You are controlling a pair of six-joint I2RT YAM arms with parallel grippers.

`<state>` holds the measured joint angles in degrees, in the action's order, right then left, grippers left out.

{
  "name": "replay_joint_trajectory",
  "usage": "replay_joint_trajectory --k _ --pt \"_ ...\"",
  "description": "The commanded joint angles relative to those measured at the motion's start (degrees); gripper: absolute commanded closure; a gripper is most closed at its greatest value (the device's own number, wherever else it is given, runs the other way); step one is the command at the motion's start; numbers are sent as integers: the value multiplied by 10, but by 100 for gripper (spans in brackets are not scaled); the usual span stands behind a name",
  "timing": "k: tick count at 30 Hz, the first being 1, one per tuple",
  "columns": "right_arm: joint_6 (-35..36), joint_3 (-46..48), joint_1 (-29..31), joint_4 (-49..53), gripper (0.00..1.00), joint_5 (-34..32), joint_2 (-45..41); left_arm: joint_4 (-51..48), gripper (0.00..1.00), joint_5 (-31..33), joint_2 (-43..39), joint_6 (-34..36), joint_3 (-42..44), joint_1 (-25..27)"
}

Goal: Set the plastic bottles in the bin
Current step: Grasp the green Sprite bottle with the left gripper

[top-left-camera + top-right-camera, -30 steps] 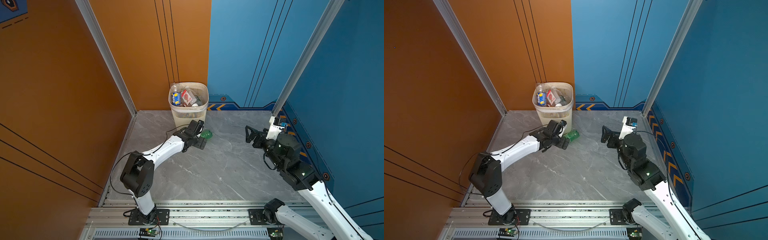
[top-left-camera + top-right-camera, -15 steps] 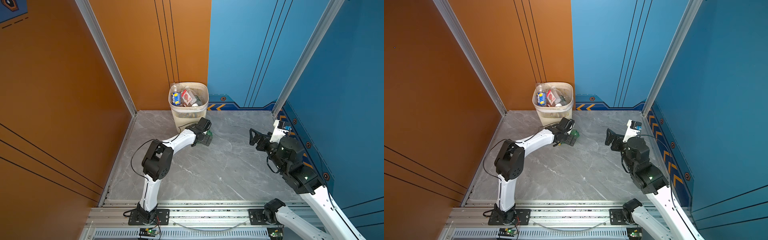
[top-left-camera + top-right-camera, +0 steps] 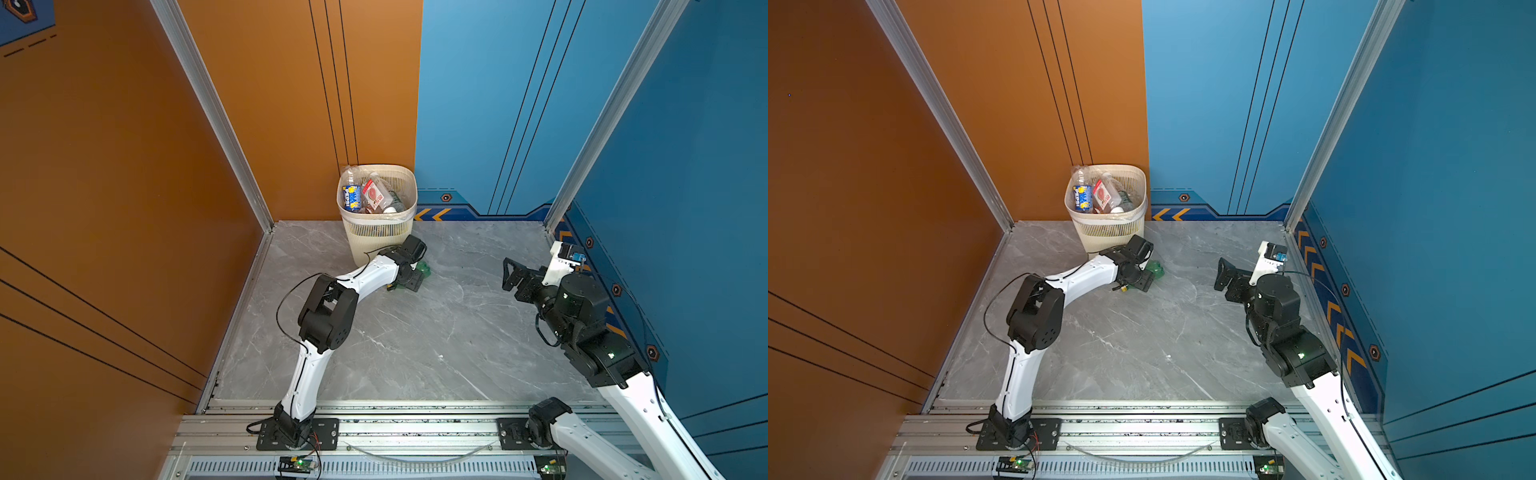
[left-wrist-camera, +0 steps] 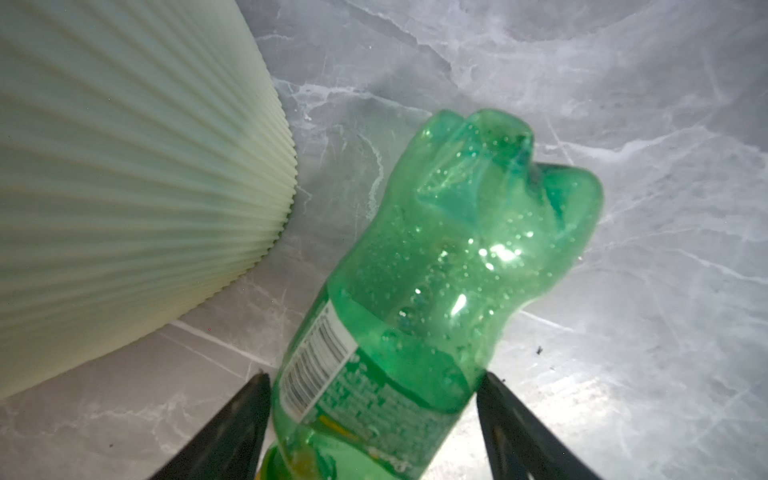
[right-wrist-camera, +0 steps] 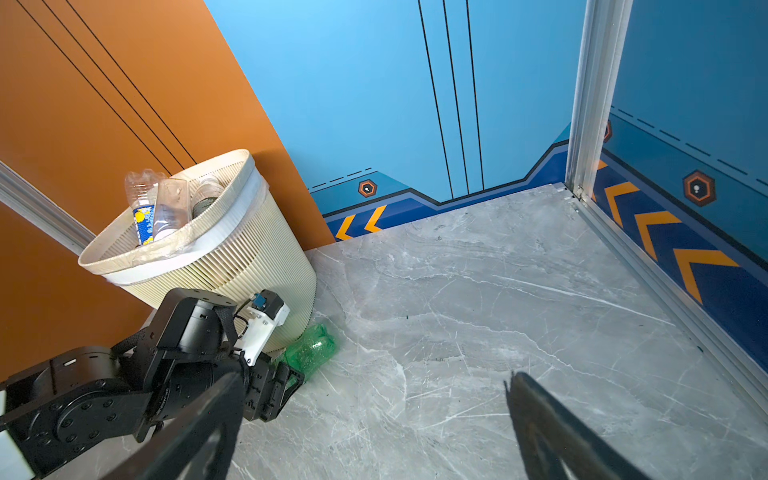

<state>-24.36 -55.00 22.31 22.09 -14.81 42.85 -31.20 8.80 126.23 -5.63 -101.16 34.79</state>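
Left hand (image 4: 374, 386) is closing on the green bottle (image 4: 449, 257) at its label: pick-up step, lift not yet begun.
Right hand (image 3: 508, 274) hangs wide open, empty, well apart. On the desk (image 3: 415, 332) the bottle lies on its side, long axis running out from the fingers, capped neck under the wrist, base pointing away, just beside the bin (image 3: 376, 241) foot. The next move likely calls for a lift clear of the tall rim.

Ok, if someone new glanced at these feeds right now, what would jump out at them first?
The green bottle lying on the grey floor beside the cream bin, with the left gripper straddling its label. Then the bin itself, in the back corner, heaped with bottles to its rim. The right gripper hangs open and empty on the right.
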Motion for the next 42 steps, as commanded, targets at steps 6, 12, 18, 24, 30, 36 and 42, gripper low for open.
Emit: replay_joint_trajectory --k 6,12,18,24,30,36,42 --pt "-14 13 -12 7 0 18 -14 -31 31 -22 3 2 -18 9" --pt "-19 20 -17 10 0 19 -27 -33 31 -27 -1 -15 -8 14" --pt "-25 27 -23 10 1 20 -39 -33 18 -29 3 -25 -1 17" --pt "-24 22 -28 17 1 21 -49 -43 18 -26 18 -31 -14 14" --pt "-26 22 -33 21 1 21 -56 -48 27 -33 22 -35 -18 14" --pt "-28 25 -36 23 0 18 -63 -53 36 -40 6 -38 -17 20" --pt "-28 28 -38 23 1 17 -70 -53 41 -42 -43 -39 -13 35"
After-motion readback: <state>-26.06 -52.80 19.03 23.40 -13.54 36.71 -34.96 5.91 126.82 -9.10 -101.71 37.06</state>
